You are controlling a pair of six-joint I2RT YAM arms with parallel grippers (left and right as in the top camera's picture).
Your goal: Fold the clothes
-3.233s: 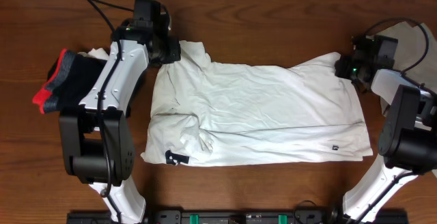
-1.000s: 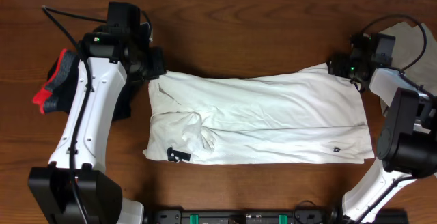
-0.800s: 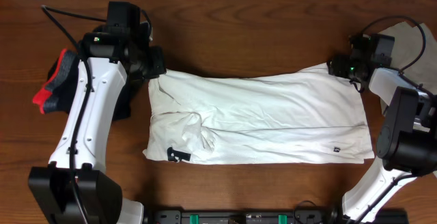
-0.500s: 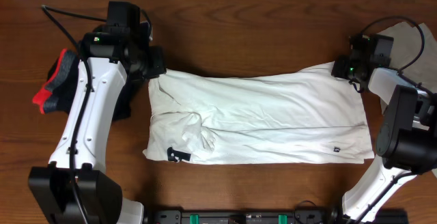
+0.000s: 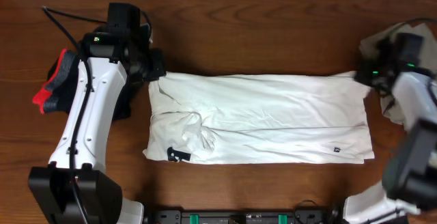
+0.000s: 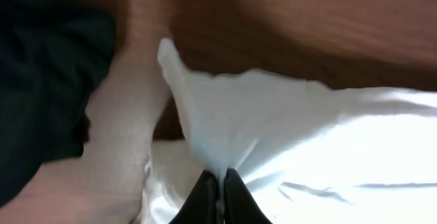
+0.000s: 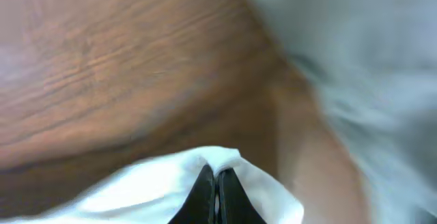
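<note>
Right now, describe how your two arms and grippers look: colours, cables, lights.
Both arms have white shells over black joints. The left arm has a thin black cable looping off its black wrist block. The right arm is blurred, with green lights near its wrist. The left gripper and right gripper have slim, black, tapered fingers.
</note>
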